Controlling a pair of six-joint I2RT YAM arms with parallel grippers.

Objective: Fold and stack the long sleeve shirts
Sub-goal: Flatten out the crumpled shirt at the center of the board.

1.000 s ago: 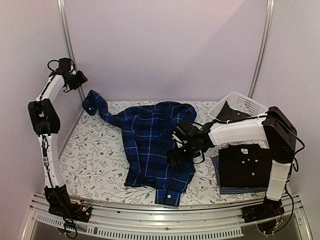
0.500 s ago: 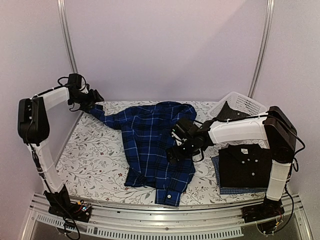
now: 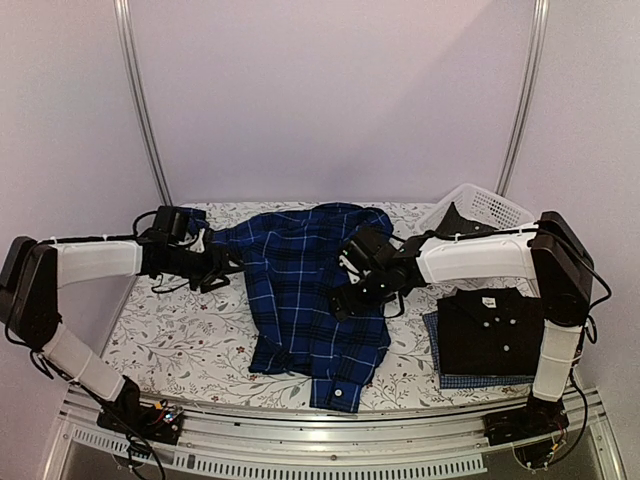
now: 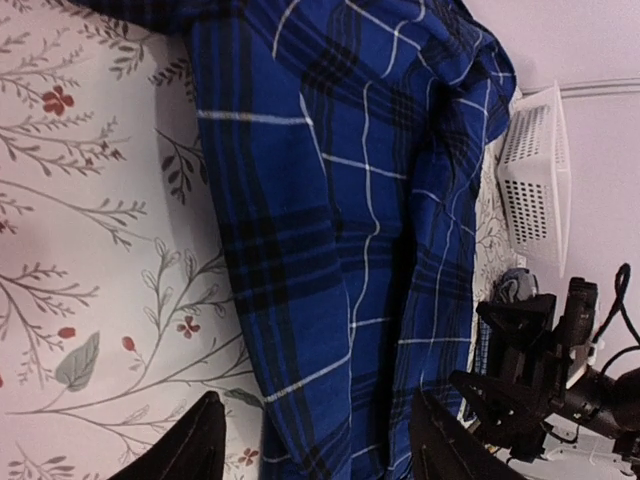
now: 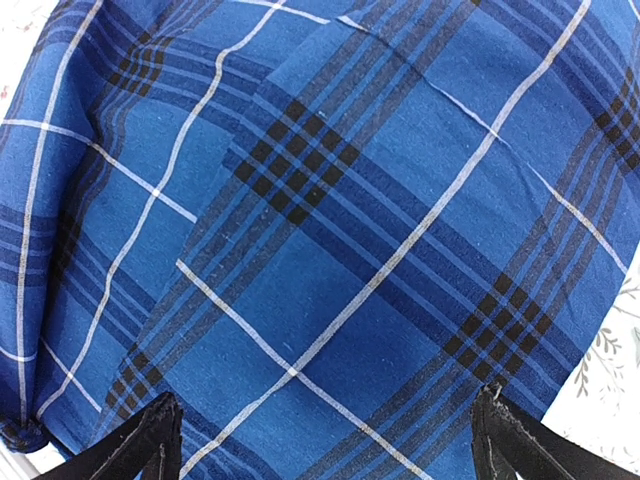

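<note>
The plaid shirt (image 3: 300, 300) lies spread on the surface (image 3: 180, 340) between the two grippers. The right gripper (image 3: 352, 296), fingers wide apart, sits low over the cloth, probably to pin it against sliding. The left gripper (image 3: 215, 268), also parted and holding nothing, is at the shirt's left edge, where the sleeve stretches outward. Right of the right gripper, the black shirt (image 3: 490, 330) rests folded on a checked shirt (image 3: 462, 381), a stack awaiting this one.

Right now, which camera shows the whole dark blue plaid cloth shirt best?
Top external: the dark blue plaid cloth shirt shows nearly whole there. Left wrist catches only one long stretch of it, right wrist only a close patch of fabric.
</note>
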